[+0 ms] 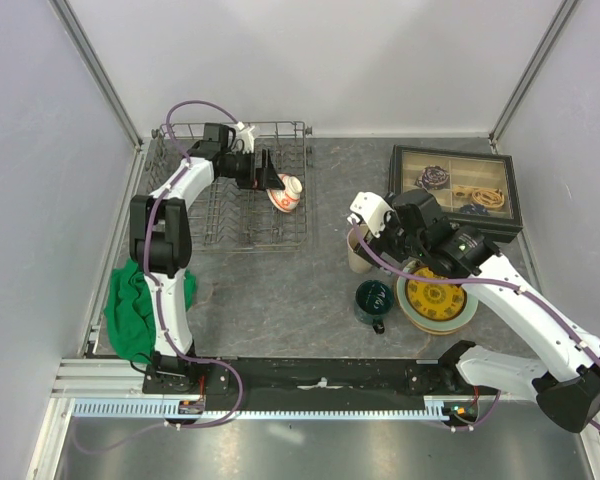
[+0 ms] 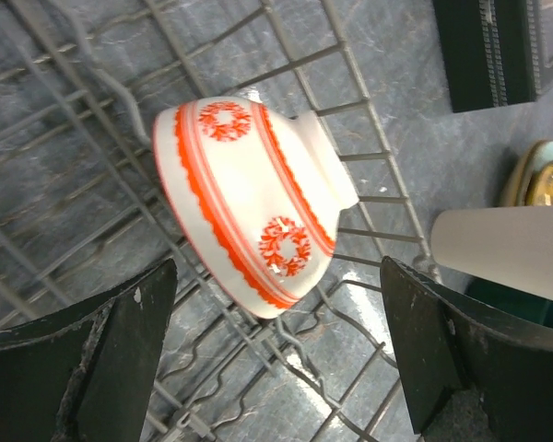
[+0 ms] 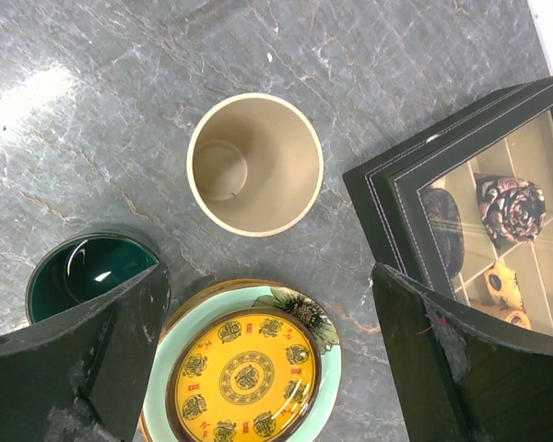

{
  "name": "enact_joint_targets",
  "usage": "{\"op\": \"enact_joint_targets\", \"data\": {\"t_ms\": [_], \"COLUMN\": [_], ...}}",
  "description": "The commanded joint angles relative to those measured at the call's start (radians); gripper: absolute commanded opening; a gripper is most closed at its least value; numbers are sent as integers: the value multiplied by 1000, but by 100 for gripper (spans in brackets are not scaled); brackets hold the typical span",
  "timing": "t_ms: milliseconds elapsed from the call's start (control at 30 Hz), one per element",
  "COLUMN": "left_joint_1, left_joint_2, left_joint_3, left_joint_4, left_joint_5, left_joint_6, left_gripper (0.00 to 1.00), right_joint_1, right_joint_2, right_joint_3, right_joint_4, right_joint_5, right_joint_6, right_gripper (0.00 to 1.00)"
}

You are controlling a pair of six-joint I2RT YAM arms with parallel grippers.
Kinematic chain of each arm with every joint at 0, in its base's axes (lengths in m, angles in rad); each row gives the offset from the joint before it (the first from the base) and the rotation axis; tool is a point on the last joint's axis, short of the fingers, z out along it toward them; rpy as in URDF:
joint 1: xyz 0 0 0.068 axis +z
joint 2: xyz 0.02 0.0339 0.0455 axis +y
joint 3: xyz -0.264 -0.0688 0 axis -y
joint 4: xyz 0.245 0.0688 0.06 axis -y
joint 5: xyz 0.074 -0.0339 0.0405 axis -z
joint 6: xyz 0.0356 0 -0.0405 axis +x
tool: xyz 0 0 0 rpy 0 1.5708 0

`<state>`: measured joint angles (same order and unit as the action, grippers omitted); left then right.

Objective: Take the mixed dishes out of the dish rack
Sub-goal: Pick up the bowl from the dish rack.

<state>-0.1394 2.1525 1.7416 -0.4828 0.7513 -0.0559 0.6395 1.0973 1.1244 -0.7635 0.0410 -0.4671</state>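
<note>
— Left gripper (image 2: 276, 273) jaws are spread at the lower frame edge; is the bowl (image 2: 249, 193) pinched?
— No; it is seen tilted in the rack (image 1: 218, 212). Right gripper (image 3: 267, 274) jaws are spread below the cup (image 3: 254, 164).

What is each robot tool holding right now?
Nothing. The left tool is open near the small red-and-white bowl, not touching it; the right tool is open above the beige cup.

Bright, even light is filling every view; glare is streaking the desk (image 3: 18, 101) at upper left and glinting inside the dark green mug (image 3: 83, 267).
</note>
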Motion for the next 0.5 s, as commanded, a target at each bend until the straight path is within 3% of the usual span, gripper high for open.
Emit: {"op": "enact_joint_targets", "data": {"t_ms": [0,167,467], "left_joint_1": [4,4,1], "left_joint_2": [10,-2,20], "left_joint_3": [33,-4,-8], "left_joint_4": [62,134,139], "left_joint_5": [143,256,267], "left_joint_6": [-48,-117,-139], "left_gripper": [95,92,90], "right_joint_1": [5,3,2], "right_joint_2": [-22,-25,-51], "right_joint_3": [-20,-37,-64], "right_joint_4": [29,33,33], "right_joint_5": [26,31,37], "right_joint_6": [16,19,19], "right_gripper": [98,98,98]}}
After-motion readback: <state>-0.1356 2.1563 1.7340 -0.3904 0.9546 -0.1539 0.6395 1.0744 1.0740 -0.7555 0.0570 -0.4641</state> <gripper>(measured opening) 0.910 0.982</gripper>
